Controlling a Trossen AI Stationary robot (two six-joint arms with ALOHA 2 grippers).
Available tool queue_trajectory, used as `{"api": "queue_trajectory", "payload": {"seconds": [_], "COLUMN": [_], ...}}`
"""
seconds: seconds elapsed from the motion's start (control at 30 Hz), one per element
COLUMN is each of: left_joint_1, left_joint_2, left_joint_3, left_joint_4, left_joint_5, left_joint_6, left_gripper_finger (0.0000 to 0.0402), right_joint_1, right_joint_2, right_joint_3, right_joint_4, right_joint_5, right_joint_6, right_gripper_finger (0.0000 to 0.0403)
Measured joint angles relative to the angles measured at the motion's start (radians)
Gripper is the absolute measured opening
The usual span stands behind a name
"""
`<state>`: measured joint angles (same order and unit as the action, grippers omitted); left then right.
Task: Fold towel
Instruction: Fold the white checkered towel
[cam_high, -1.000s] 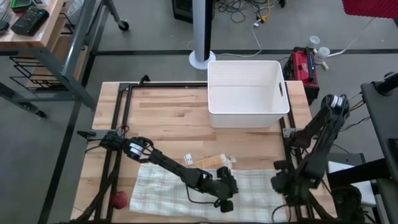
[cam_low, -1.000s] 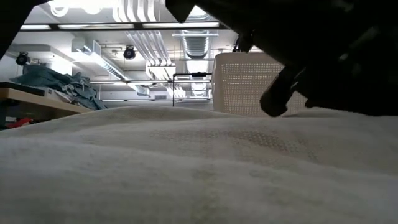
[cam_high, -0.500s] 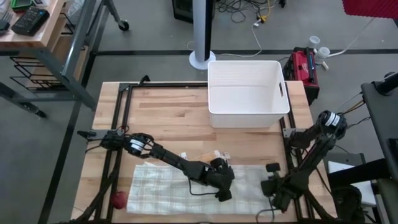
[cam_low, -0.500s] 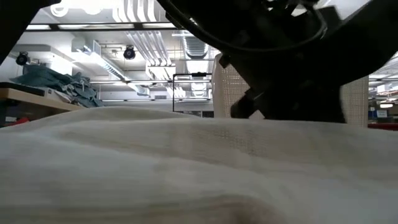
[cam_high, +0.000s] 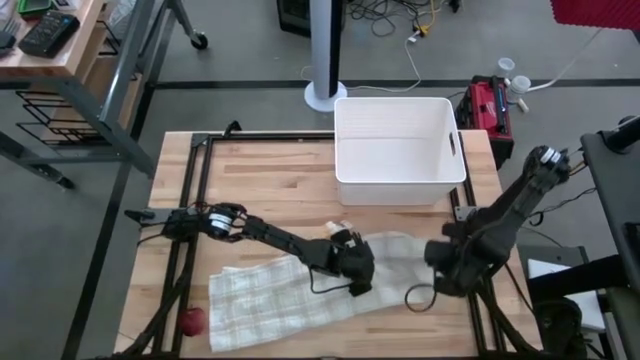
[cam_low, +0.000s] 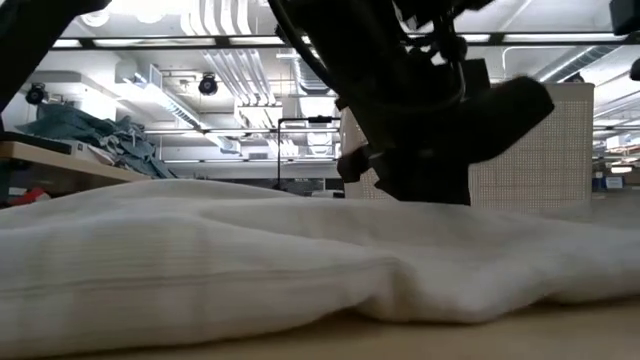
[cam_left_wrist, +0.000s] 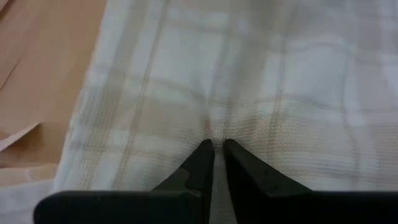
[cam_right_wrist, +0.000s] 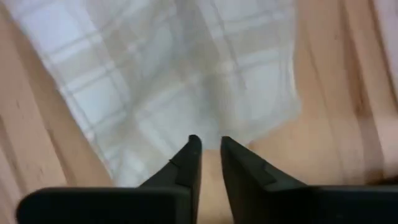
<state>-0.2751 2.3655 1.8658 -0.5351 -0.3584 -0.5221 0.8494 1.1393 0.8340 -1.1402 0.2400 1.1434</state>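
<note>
A pale checked towel (cam_high: 280, 295) lies slanted across the near half of the wooden table, its left end near the front edge and its right end bunched farther back. My left gripper (cam_high: 357, 283) is shut on cloth in the towel's right half; its wrist view shows the towel (cam_left_wrist: 249, 74) spreading beyond the fingertips of my left gripper (cam_left_wrist: 216, 144). My right gripper (cam_high: 437, 268) stands at the towel's right end, its fingers nearly together above the towel (cam_right_wrist: 174, 81) edge. In the low view the towel (cam_low: 200, 260) fills the foreground under a dark arm. My left gripper pinches a small pucker of cloth (cam_left_wrist: 214, 132) between its two fingertips, away from the towel's edges. The fingers slant down onto it. The cloth around the pucker lies on the table. One layer or several, I cannot tell. My right gripper is empty above the towel's edge (cam_right_wrist: 208, 134), short of the corner (cam_right_wrist: 292, 115). The fingers point steeply down from above. Wood shows in the gap behind the tips, so no cloth is between them.
A white bin (cam_high: 400, 150) stands at the table's far right. A red ball (cam_high: 190, 321) lies by the towel's near left corner. A small tan packet (cam_high: 340, 232) lies just beyond the left gripper. A black cable loop (cam_high: 420, 298) hangs by the right arm.
Both grippers have gone toward the table's far edge. The towel, flat and square to the table before, now lies slanted: its right half has been dragged back and bunched, while its near left corner has stayed in place.
</note>
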Motion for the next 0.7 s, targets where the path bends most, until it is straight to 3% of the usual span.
{"api": "queue_trajectory", "payload": {"seconds": [0.2, 0.4, 0.6, 0.7], "left_joint_1": [-0.023, -0.046, -0.05, -0.051], "left_joint_2": [-0.021, -0.028, -0.032, -0.032], "left_joint_3": [0.0, -0.052, -0.075, -0.076], "left_joint_4": [-0.047, -0.033, -0.009, 0.016], "left_joint_5": [-0.003, -0.02, -0.017, -0.014], "left_joint_6": [-0.049, -0.101, -0.116, -0.102], "left_gripper_finger": [0.0036, 0.0036, 0.0036, 0.0036], "right_joint_1": [0.0, -0.01, -0.107, -0.148], "right_joint_2": [-0.086, -0.045, 0.01, 0.013], "right_joint_3": [-0.053, -0.146, -0.211, -0.246], "right_joint_4": [-0.028, 0.084, 0.095, 0.194], "right_joint_5": [-0.002, -0.012, -0.004, -0.019], "right_joint_6": [0.14, 0.208, 0.216, 0.189], "right_gripper_finger": [0.012, 0.0192, 0.0251, 0.027]}}
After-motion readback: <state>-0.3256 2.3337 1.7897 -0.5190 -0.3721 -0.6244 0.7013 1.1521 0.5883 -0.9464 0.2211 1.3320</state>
